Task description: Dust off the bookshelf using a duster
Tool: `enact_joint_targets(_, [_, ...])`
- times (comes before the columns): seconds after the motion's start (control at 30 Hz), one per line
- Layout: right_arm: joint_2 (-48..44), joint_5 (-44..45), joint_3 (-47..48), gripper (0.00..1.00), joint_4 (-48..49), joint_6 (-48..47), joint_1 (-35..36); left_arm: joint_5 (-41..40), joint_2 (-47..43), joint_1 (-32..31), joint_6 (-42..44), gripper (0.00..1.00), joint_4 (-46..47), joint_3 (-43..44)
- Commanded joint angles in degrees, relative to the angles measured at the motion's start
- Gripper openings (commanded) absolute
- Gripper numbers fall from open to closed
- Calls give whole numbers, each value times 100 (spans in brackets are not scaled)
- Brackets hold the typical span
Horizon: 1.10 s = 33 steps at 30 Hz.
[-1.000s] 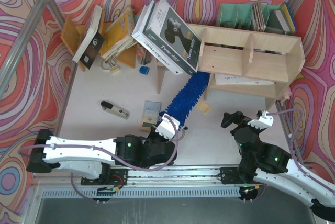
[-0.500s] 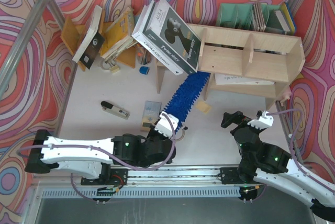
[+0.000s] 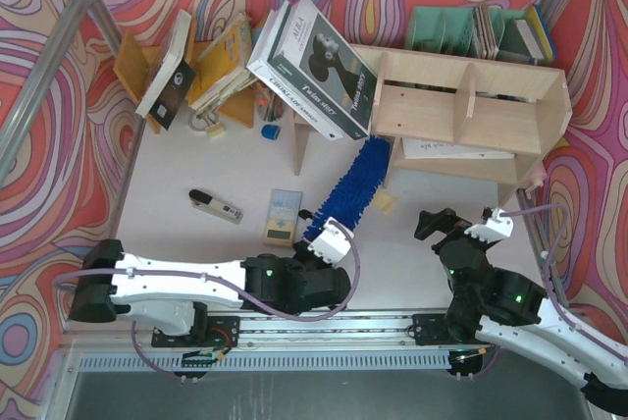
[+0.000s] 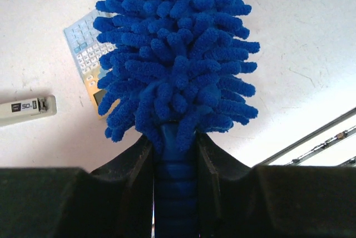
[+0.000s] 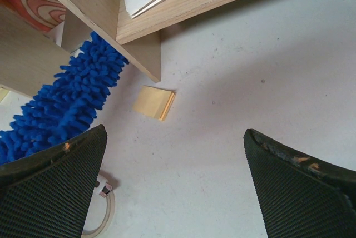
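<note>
The pale plywood bookshelf (image 3: 471,106) stands at the back right. The blue fluffy duster (image 3: 351,189) slants from the table's middle up to the shelf's lower left opening, its tip against an upright panel (image 5: 142,54). My left gripper (image 3: 329,236) is shut on the duster's slim blue handle (image 4: 175,193). In the left wrist view the fluffy head (image 4: 175,49) fills the space just past the fingers (image 4: 139,163). My right gripper (image 3: 437,224) hovers open over bare table in front of the shelf with nothing between its pads (image 5: 55,188). The duster (image 5: 61,110) lies to its left.
A calculator (image 3: 285,214) and a stapler (image 3: 216,206) lie left of the duster. A yellow sticky pad (image 3: 386,203) sits by the shelf's foot and a tape roll (image 5: 100,216) near the right gripper. A large box (image 3: 314,67), an orange book rack (image 3: 186,67) and a green file holder (image 3: 471,32) stand behind.
My left gripper has shifted a little right, swinging the duster more upright with its tip still at the shelf. The right arm has not moved.
</note>
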Motion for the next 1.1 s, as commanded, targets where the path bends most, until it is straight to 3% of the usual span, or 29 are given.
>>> enact_joint_targets(0.0, [-84, 93, -46, 99, 7, 14, 28, -229, -624, -27, 372, 0, 426, 199])
enact_joint_targets(0.27, [-85, 91, -63, 99, 28, 14, 25, -147, -1461, -2, 767, 0, 931, 81])
enact_joint_targets(0.73, [-199, 108, -72, 99, -61, 121, 28, 491, -205, 61, -241, 0, -39, -19])
enact_joint_targets(1.07, [-94, 117, -41, 99, -98, 164, 21, 319, -479, 59, 425, 0, 391, 357])
